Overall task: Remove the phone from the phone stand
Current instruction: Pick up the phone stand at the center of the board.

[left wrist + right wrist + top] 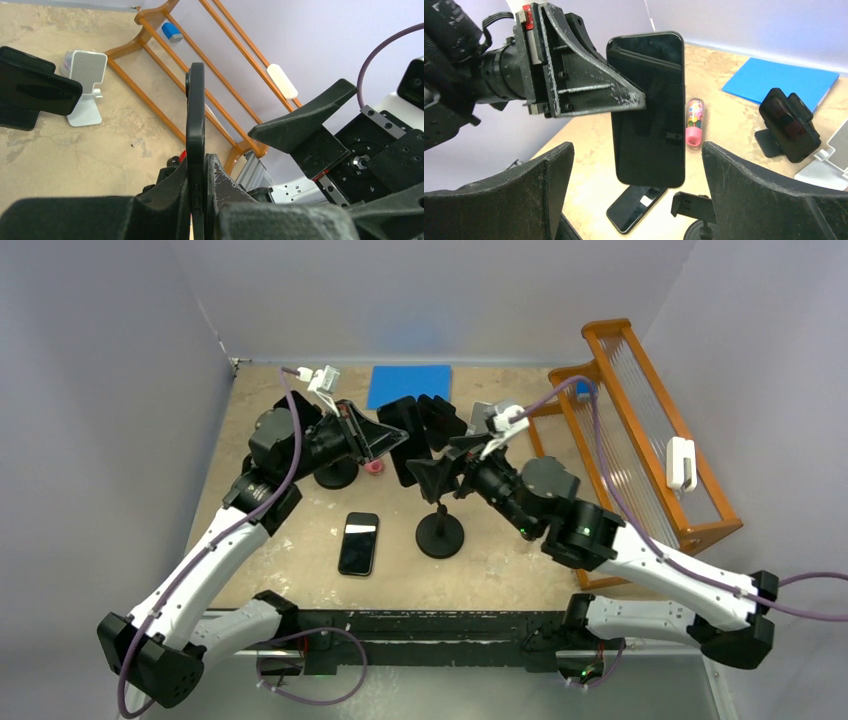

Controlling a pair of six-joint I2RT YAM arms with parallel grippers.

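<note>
The left gripper pinches the black phone by its edge, up in the air just above the phone stand. The right gripper is spread wide beside it. I'd lift slowly and straight, so the phone can't bump the stand.

The phone is glossy and smooth, the rack varnished wood, the table rough and matt.

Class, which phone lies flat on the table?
The front phone, lying between the arms. The held phone stands upright in the left fingers; the back phone sits on a stand.
</note>
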